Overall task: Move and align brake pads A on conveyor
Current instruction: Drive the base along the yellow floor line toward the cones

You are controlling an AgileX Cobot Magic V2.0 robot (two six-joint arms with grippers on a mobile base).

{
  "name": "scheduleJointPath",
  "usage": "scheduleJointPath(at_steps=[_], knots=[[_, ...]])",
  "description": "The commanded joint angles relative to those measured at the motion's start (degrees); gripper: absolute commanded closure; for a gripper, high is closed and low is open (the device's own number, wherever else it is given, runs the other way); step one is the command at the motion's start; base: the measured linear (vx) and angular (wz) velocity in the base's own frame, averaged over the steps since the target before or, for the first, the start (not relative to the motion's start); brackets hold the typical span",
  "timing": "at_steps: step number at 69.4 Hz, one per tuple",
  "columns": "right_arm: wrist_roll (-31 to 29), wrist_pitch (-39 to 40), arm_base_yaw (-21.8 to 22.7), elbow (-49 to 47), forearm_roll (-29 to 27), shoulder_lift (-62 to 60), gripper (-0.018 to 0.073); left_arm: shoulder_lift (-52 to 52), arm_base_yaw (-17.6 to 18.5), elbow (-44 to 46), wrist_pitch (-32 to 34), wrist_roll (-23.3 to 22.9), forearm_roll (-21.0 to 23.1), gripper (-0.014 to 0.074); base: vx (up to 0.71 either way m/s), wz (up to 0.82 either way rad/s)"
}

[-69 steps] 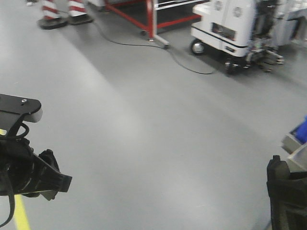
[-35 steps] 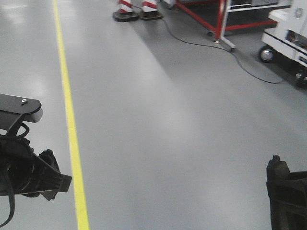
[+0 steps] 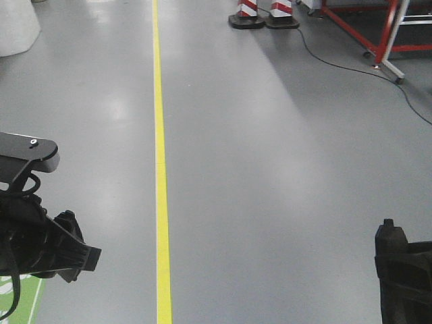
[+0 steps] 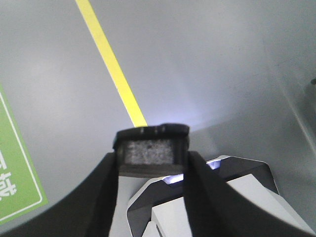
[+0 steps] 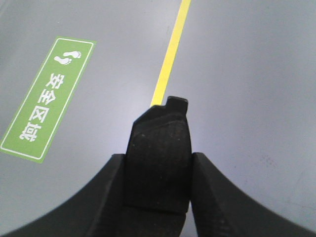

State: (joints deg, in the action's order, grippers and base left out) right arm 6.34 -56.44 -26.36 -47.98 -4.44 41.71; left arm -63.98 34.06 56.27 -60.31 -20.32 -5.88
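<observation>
Showing left end effector [image 4: 153,145], right end effector [image 5: 160,133], both closed, edge-cropped, grey floor [image 3: 290,175]

Right claw [image 3: 399,270] cropped by edge, striped cones [image 3: 247,16] cropped

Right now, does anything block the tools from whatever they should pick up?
No brake pads or conveyor show in any view, so it cannot be judged. Ahead of the left tool and right tool lies floor with a yellow line.

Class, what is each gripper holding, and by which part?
Nothing: the left gripper and the right gripper both look shut and empty.
</observation>
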Motion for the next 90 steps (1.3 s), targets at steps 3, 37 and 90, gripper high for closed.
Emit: scheduleJointPath(at_steps=[3, 37, 90], knots=[[-0.5, 3.9, 0.1, -1.6, -0.2, -0.1, 0.0569, 1.1, 0.2, 1.6, 2.7, -0.1, -0.5, 0.0603, -0.05, 0.23], [-0.5, 3.9, 0.1, -1.6, -0.2, -0.1, 0.0569, 1.1, 0.2, 1.6, 2.7, -0.1, -0.4, 0.0603, 0.03, 0.09], [-0.5, 3.9, 0.1, -1.6, -0.2, -0.1, 0.0569, 1.1, 0.2, 1.6, 2.7, -0.1, -0.4, 0.0603, 0.25, 0.15]])
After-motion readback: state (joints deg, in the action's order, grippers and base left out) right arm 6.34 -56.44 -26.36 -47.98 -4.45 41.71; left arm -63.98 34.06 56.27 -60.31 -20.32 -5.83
